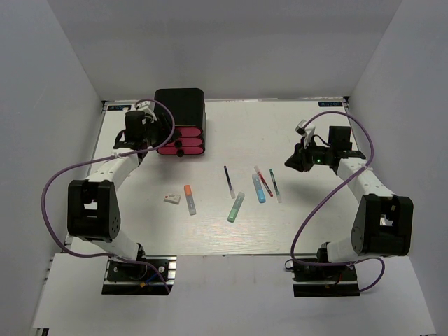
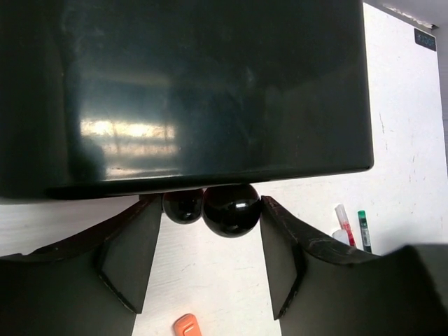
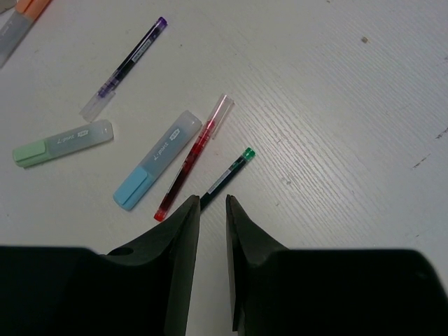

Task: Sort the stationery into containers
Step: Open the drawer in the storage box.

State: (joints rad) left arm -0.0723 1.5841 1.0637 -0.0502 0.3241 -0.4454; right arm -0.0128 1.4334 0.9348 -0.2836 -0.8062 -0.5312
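Observation:
The containers are three pink drawers (image 1: 182, 143) with round black knobs in a black cabinet (image 1: 180, 105) at the back left. My left gripper (image 1: 154, 136) is open at the drawer fronts. In the left wrist view a knob (image 2: 231, 208) sits between its fingertips, close to the right finger (image 2: 283, 259), with a second knob (image 2: 183, 206) beside it. The stationery lies mid-table: white eraser (image 1: 171, 198), orange-capped marker (image 1: 190, 199), dark blue pen (image 1: 229, 181), mint marker (image 1: 236, 207), light blue marker (image 3: 157, 161), red pen (image 3: 192, 157), green pen (image 3: 227, 173). My right gripper (image 3: 210, 203) hovers to the right of the green pen, its jaws narrowly apart and holding nothing.
White walls close in the table on the left, right and back. The cabinet's glossy black top (image 2: 196, 91) fills most of the left wrist view. Purple cables loop beside both arms (image 1: 52, 189).

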